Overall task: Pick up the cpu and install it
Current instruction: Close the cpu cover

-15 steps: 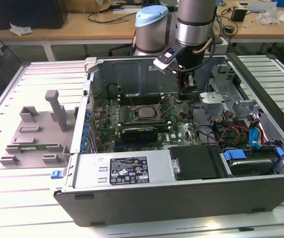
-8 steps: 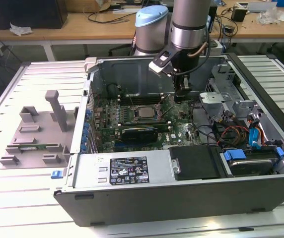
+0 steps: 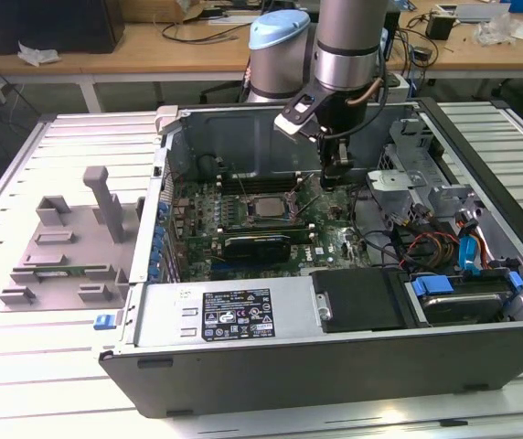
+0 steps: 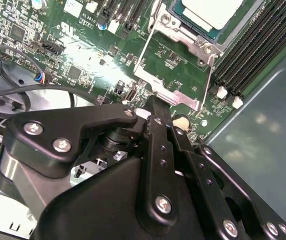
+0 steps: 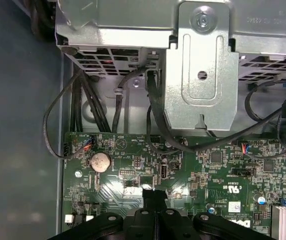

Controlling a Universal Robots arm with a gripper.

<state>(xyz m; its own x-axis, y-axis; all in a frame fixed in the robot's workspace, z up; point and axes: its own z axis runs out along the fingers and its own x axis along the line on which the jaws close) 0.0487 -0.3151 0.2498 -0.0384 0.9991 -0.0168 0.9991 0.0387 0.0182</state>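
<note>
Black linkage-type end effector (image 3: 333,176) hanging inside the open grey metal computer case (image 3: 335,366), tip pointing down at the green motherboard (image 3: 197,210). In the second wrist view the end effector (image 4: 155,106) is showing its fingers drawn together into one narrow tip w/ nothing between them: reading as closed and empty. Same single tip showing in the first wrist view, end effector (image 5: 153,196) hovering close over the board.

Small flat square cpu w/ dull silvery top (image 3: 266,206) sitting in the board's socket, near the end effector, toward the exterior view's left of it, not touching. In the second wrist view the cpu (image 4: 210,12) is lying beyond the tip, w/ a shiny metal socket plate (image 4: 170,75) lying between them. Tip just beside the plate's near edge; contact unclear.

Round silver coin battery (image 5: 100,161) near the tip. Long black rectangular expansion card (image 3: 260,242) lying near the end effector, beyond the cpu's side. Grey plastic blocky fixture tray (image 3: 65,242) resting on the white slatted counter (image 3: 24,366), well apart from the end effector, outside the case.
</note>
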